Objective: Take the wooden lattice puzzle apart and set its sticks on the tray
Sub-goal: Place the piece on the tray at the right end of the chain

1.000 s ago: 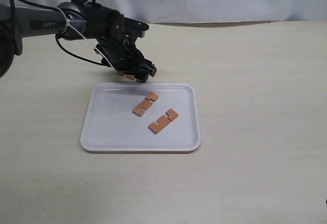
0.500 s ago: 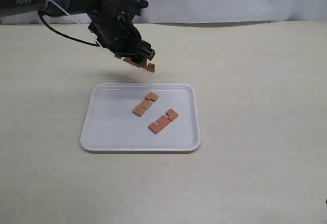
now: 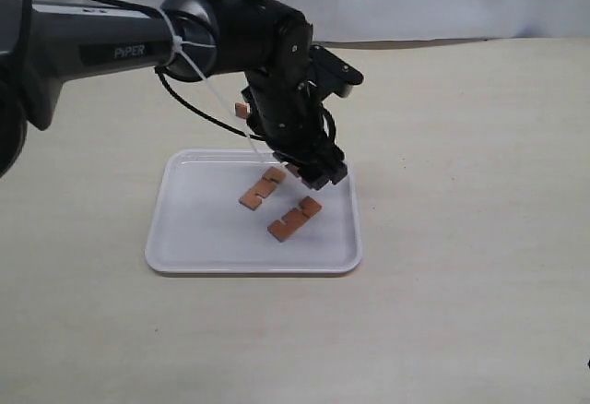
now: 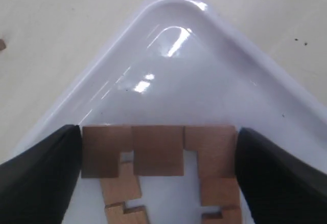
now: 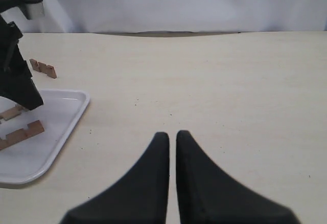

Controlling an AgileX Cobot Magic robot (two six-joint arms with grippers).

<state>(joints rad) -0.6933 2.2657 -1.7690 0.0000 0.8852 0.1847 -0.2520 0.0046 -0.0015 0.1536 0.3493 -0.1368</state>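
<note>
Over the tray (image 4: 204, 88) corner, the left end effector (image 3: 318, 173) clamps 1 stick (image 4: 158, 150).

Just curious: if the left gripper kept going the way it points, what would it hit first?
The left gripper aims down at the tray, so the stick it holds would likely touch its bare floor first, though depth is unclear.

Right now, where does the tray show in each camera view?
Exterior view: centre-left, the tray under the left gripper.
Left wrist view: its rounded corner fills the picture behind the held stick.
Right wrist view: its rim at the picture's left edge.
Shared landmark: the two sticks lying on it.
</note>
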